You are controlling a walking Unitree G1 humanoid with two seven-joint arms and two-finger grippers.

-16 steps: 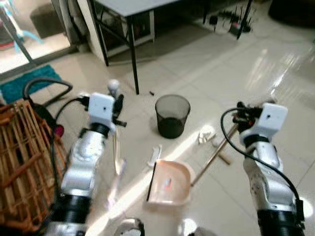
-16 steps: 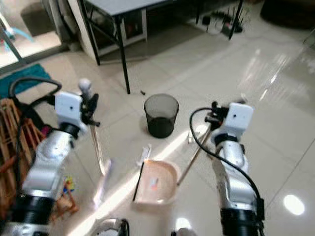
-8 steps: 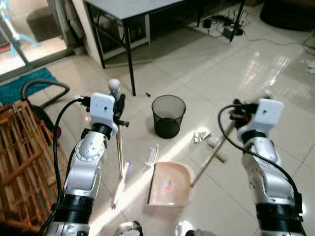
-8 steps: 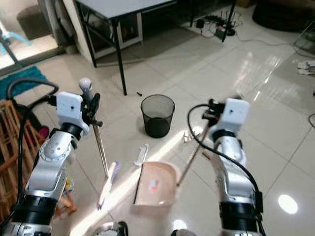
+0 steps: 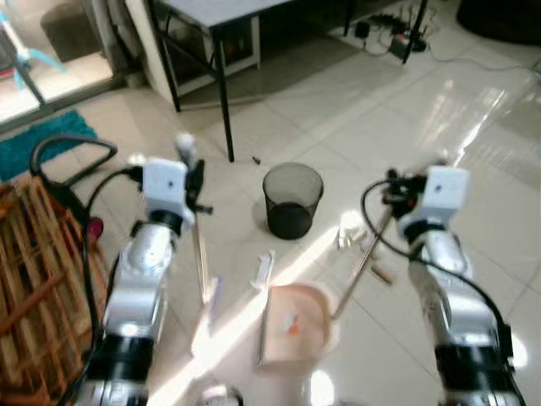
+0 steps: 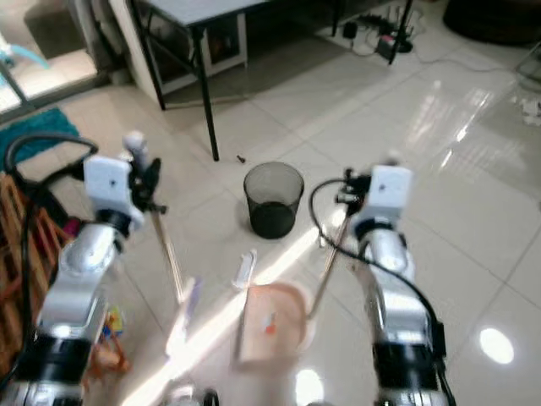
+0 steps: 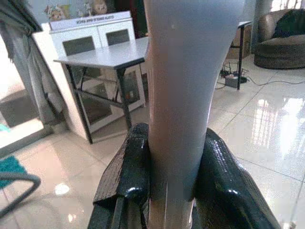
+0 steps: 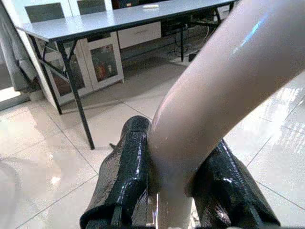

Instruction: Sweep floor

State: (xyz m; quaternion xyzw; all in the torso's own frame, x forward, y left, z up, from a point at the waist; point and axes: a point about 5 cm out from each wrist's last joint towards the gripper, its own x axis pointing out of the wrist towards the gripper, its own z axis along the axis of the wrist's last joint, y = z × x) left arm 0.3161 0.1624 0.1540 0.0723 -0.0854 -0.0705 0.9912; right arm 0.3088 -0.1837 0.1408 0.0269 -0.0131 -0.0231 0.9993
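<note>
My left gripper (image 5: 196,182) is shut on the pale broom handle (image 7: 183,71), just under its rounded white top (image 5: 184,145). The shaft runs down to the brush head (image 5: 209,304), which rests on the tiles. The right gripper (image 5: 397,190) is shut on the dustpan's long handle (image 8: 205,105). That handle slants down to the pink dustpan (image 5: 292,326) lying on the floor between my arms. Crumpled white paper (image 5: 348,230), a white strip (image 5: 264,269) and a small brown piece (image 5: 382,272) lie around the pan.
A black mesh waste bin (image 5: 292,200) stands just beyond the dustpan. Behind it is a grey table on black legs (image 5: 224,85). A wicker rack (image 5: 34,271), a black hose (image 5: 63,152) and a teal mat (image 5: 42,139) are at my left. Cables (image 5: 397,38) lie far right.
The whole picture has shifted and blurred slightly, so the camera has moved. Both grippers keep their holds; broom head and dustpan stay about where they were on the floor.
</note>
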